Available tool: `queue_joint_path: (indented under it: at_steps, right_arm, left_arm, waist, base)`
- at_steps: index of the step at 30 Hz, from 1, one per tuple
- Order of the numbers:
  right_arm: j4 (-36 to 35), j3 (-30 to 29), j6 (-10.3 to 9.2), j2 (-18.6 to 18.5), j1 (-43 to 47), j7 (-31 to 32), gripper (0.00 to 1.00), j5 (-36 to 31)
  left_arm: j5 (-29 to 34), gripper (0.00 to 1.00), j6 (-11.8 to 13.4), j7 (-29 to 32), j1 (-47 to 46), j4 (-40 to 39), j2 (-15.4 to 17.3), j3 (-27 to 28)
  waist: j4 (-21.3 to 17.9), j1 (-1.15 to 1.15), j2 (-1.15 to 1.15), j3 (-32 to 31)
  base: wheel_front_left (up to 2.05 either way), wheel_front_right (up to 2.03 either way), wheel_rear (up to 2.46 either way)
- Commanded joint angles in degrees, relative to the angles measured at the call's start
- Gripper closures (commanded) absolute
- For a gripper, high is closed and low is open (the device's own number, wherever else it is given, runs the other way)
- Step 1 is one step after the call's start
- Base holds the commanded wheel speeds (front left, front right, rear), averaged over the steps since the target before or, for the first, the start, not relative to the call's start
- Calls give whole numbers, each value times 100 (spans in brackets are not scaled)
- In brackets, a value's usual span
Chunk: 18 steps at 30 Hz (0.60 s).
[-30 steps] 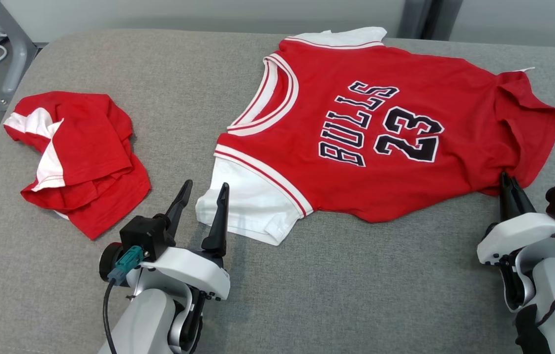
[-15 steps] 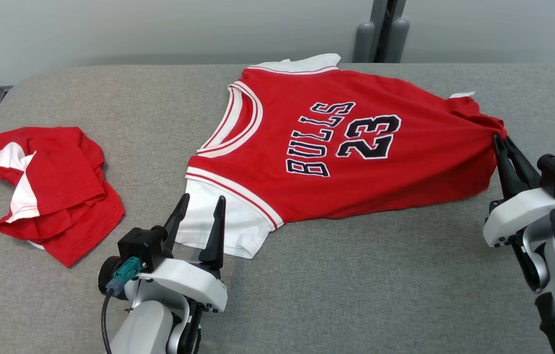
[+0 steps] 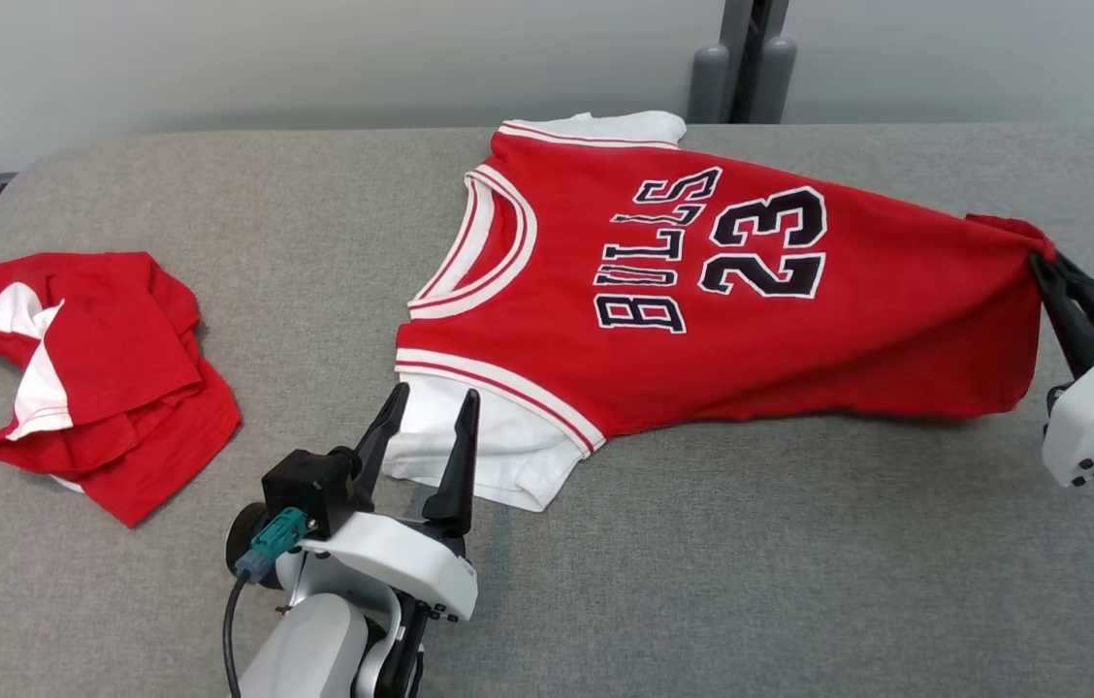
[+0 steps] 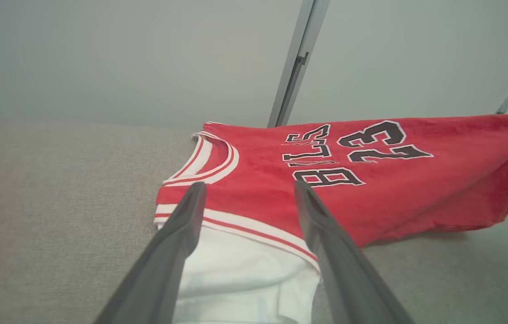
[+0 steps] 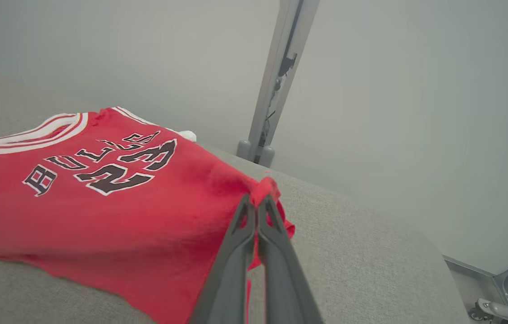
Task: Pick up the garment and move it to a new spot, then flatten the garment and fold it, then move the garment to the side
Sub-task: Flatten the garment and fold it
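1. The right gripper [image 3: 1042, 264] is partly cut off by the head view's right edge. Its fingers are pressed together, pinching a bunched hem corner of the red jersey [image 3: 702, 291].
2. The jersey lies mid-way across the grey padded surface [image 3: 702, 562], collar to the left, its right end lifted and pulled taut.
3. Open surface lies in front of it. A crumpled red shirt [image 3: 91, 378] sits well apart near the left edge.
4. The left gripper [image 3: 435, 393] hovers, its fingers spread above the white sleeve [image 3: 498, 456]. It does not touch the sleeve.
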Motion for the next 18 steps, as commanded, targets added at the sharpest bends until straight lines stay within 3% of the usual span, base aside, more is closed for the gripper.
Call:
queue_joint_path:
  at_steps: [1, 4, 6, 7, 9, 10, 15, 18]
  right_arm:
    - [55, 39, -3, -17, -82, -5, 100, 44]
    - [432, 166, -3, -55, -327, -185, 100, -6]
    - [887, 79, -2, 109, -523, -416, 100, 79]
    - [1169, -21, -2, 130, -634, -553, 89, -7]
    - [1761, -122, -2, 222, -811, -887, 53, -271]
    - [2032, -201, -2, 301, -895, -1085, 1, -421]
    - [3460, -697, -2, 695, -1130, -1565, 0, -1019]
    - [3962, -638, -3, 861, -1246, -1686, 0, -1211]
  left_arm:
    - [-34, 0, 32, -10, -105, -9, 39, -6]
    - [-16, 0, 25, -10, -193, 34, 31, -82]
    - [-6, 0, 19, -10, -245, 61, 35, -101]
    - [-6, 0, 19, -11, -262, 75, 36, -107]
    - [-3, 0, 12, -11, -290, 93, 30, -144]
    - [-7, 0, 8, -10, -304, 100, 30, -159]
    - [33, 0, 29, -10, -299, 135, 31, -197]
    - [82, 0, 33, -10, -268, 165, 35, -126]
  waist:
    - [100, 0, 0, 115]
    - [220, 0, 0, 243]
    - [280, 0, 0, 296]
    - [306, 0, 0, 317]
    - [370, 0, 0, 353]
    - [397, 0, 0, 367]
    - [434, 0, 0, 372]
    - [380, 0, 0, 344]
  base:
    - [0, 0, 0]
    - [0, 0, 0]
    - [0, 0, 0]
    - [0, 0, 0]
    - [0, 0, 0]
    - [0, 0, 0]
    - [0, 0, 0]
    - [0, 0, 0]
